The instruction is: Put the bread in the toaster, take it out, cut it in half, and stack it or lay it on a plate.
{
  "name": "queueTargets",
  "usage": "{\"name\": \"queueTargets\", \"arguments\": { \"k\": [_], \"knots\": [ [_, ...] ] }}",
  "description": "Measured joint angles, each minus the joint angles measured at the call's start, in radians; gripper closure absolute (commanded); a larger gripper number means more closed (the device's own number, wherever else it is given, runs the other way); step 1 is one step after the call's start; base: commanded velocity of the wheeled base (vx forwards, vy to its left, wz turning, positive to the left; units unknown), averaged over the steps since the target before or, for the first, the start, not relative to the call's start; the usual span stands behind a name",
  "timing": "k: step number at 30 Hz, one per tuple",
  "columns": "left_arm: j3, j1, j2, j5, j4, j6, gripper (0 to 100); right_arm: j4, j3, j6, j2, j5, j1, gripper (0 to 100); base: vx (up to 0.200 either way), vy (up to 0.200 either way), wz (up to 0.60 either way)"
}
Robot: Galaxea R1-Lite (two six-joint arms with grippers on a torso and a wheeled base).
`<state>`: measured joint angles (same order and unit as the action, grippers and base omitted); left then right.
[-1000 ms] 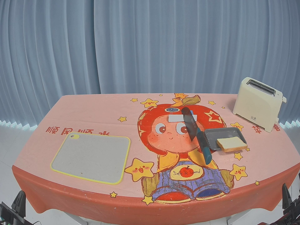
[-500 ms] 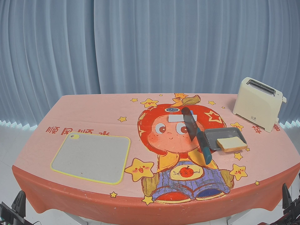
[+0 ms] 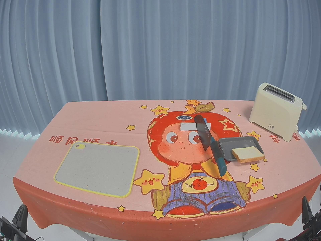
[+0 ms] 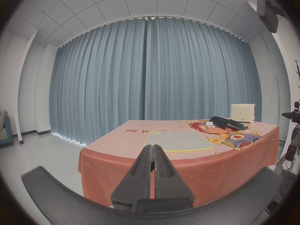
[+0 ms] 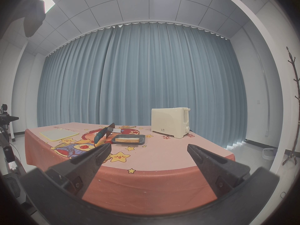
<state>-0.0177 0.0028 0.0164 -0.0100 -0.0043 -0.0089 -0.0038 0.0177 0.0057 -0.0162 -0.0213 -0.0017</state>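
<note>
A slice of bread (image 3: 247, 154) (image 5: 127, 139) lies on the near right part of a dark grey tray-like plate (image 3: 234, 142) (image 5: 140, 137) right of the table's middle. A knife (image 3: 210, 143) (image 5: 101, 133) (image 4: 225, 122) with a dark blade and teal handle leans on the plate's left rim. The cream toaster (image 3: 276, 111) (image 5: 170, 122) (image 4: 242, 112) stands at the far right. A grey cutting board (image 3: 97, 168) (image 4: 177, 141) with a yellow rim lies near left. My left gripper (image 4: 152, 147) is shut and empty, off the table's left front. My right gripper (image 5: 148, 149) is open, off the right front.
The rectangular table wears an orange cartoon cloth (image 3: 100, 124) that hangs over its edge. A small white card (image 3: 189, 126) lies under the knife's tip. Blue curtains (image 3: 167, 41) close the back. There is bare cloth between the board and the plate.
</note>
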Motion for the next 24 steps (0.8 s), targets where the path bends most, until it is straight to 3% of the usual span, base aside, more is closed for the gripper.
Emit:
{"name": "queueTargets", "arguments": {
  "k": [5, 11, 24],
  "knots": [
    [0.0, 0.0, 0.0, 0.0, 0.0, 0.0, 100, -0.017, 0.0, 0.0, 0.0, -0.001, 0.0, 0, 0.0, 0.0, 0.0],
    [0.0, 0.0, 0.0, 0.0, 0.0, 0.0, 100, -0.159, 0.0, -0.008, 0.0, -0.002, 0.0, 0, 0.0, 0.0, 0.0],
    [0.0, 0.0, 0.0, 0.0, 0.0, 0.0, 100, -0.1, 0.0, -0.024, 0.0, 0.014, 0.001, 0, 0.0, 0.0, 0.0]
  ]
}}
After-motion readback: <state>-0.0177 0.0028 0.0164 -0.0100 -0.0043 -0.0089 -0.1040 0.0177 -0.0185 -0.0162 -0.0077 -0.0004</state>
